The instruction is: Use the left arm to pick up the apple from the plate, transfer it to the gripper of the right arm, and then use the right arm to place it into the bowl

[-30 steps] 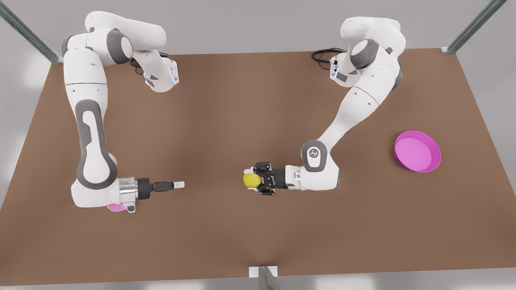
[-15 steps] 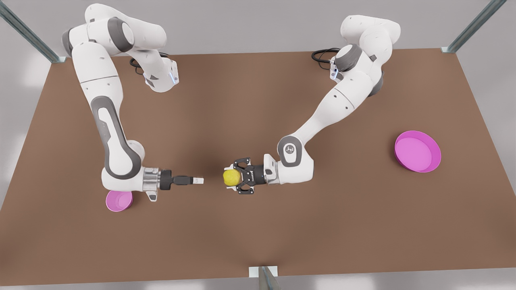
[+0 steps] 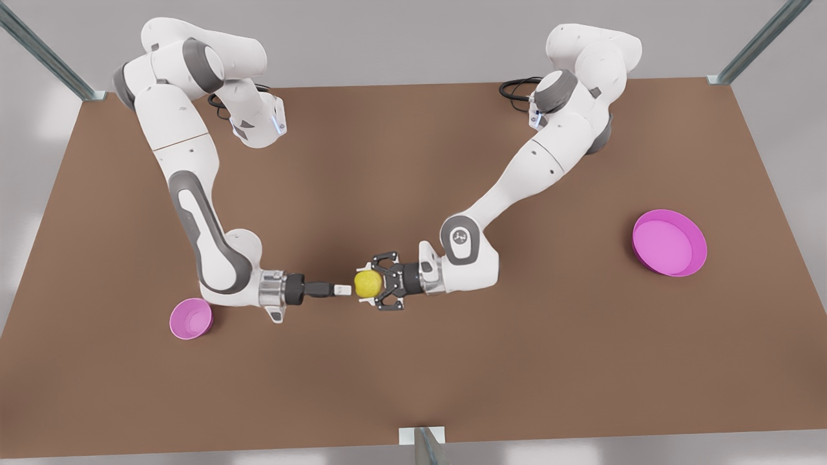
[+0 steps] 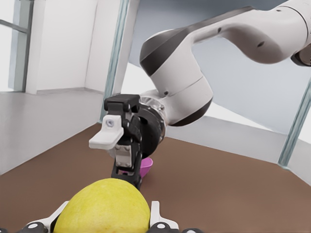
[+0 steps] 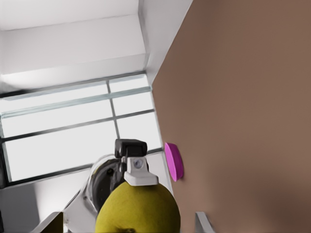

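Yellow-green and round, the apple (image 3: 368,284) is clamped in the left gripper (image 3: 371,285), above the middle of the brown counter (image 3: 413,161). That arm reaches in from the front view's right. In the left wrist view the fruit (image 4: 104,208) sits between the pale fingertips (image 4: 156,216), which are closed on it.

The right gripper (image 3: 342,289) comes in from the front view's left, pointing straight at the left gripper, its tip just beside the apple. In the right wrist view its own fingers (image 5: 204,221) stand well apart, one on either side of the fruit (image 5: 138,208); I cannot tell whether they touch it.

The small pink bowl (image 3: 190,318) stands on the counter near the right arm's wrist, at the front view's left. The magenta plate (image 3: 701,252) lies well apart, at the front view's right.
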`<state>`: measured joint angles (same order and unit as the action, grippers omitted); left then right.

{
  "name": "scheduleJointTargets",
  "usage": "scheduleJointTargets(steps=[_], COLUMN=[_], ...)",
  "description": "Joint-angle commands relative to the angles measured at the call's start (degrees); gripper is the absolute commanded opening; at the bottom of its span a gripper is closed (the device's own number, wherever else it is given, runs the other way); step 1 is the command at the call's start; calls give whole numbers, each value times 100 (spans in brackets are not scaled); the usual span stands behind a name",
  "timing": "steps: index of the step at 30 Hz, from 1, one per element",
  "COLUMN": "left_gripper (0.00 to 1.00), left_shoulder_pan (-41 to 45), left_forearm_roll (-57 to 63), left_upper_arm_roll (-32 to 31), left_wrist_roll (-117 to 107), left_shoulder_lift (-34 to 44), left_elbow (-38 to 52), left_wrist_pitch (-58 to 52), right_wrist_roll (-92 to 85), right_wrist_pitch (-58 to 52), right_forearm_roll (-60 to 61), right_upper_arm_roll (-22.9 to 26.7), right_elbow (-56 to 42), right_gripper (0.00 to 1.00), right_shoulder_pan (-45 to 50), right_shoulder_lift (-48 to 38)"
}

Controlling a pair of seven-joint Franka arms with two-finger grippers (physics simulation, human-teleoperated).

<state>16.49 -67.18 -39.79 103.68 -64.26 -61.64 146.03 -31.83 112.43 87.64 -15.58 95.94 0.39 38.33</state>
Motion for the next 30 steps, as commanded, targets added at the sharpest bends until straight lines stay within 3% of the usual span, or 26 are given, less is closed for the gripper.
scheduleJointTargets(steps=[1,12,30], left_gripper=[66,66,66], left_shoulder_pan=[12,56,65], left_forearm_roll=[-41,-41,-67], left_upper_arm_roll=[-2,6,6], left_wrist_roll=[935,935,935], left_shoulder_lift=[10,-16,-16], left_elbow=[3,3,3], left_wrist_pitch=[4,40,66], right_wrist_roll=[-1141,-1633,-1791], right_wrist_pitch=[-45,-634,315], right_forearm_roll=[192,157,403], right_upper_arm_roll=[-32,-112,-112], right_elbow=[4,347,74], right_gripper=[100,100,100], right_shoulder_pan=[5,-83,357], right_shoulder_lift=[-1,52,122])
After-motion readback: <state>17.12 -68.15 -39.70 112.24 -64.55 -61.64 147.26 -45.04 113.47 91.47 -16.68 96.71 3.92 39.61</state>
